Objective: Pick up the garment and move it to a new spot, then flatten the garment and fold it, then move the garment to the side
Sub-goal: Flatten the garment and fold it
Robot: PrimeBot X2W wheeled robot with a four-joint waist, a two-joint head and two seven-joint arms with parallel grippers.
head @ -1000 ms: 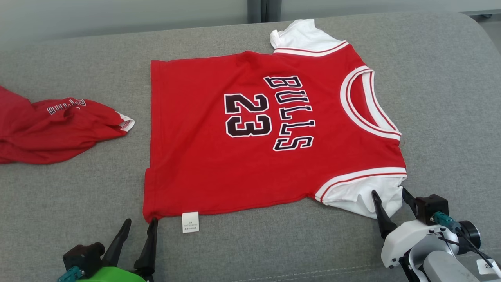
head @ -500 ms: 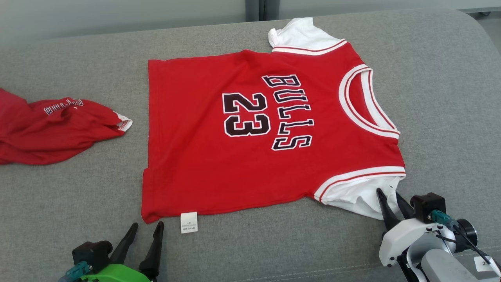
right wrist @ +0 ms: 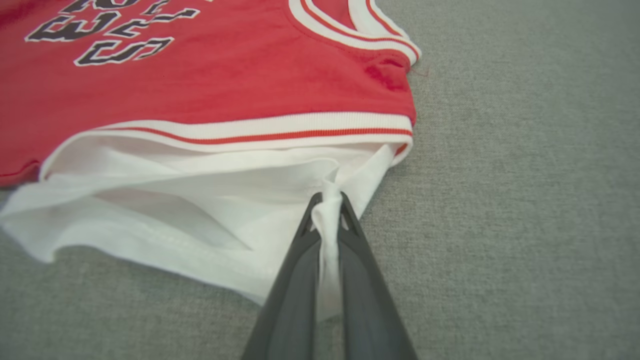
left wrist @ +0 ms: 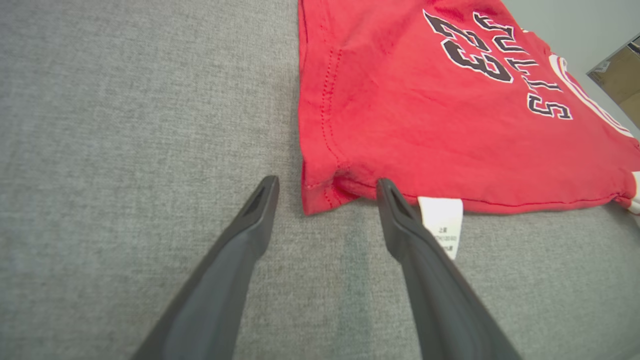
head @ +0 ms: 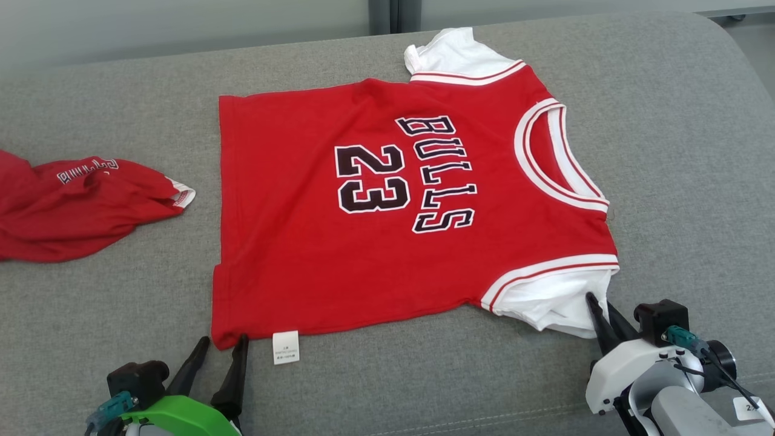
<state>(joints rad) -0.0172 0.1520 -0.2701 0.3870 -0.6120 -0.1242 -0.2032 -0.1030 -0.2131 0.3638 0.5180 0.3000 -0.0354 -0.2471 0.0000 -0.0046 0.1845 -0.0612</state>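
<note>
Pinching a fold of the white short sleeve (right wrist: pixel 200 200), the right gripper (right wrist: pixel 327 202) sits at five o'clock in the head view, its two dark fingers pressed together on the cloth, likely to anchor that side for a lift. At seven o'clock the left gripper (left wrist: pixel 327 182) is spread wide and empty, the hem corner (left wrist: pixel 320 192) between its tips beside a small white care label (left wrist: pixel 442 220), apparently poised for a matching grip. The red fabric basketball jersey (head: pixel 290 242) with black lettering lies flat at centre, neckline toward three o'clock. A crumpled red garment (head: pixel 72 206) sits well apart at nine o'clock. The grey woven upholstered surface (head: pixel 666 151) runs to a pale wall (head: pixel 181 24) at twelve o'clock.
</note>
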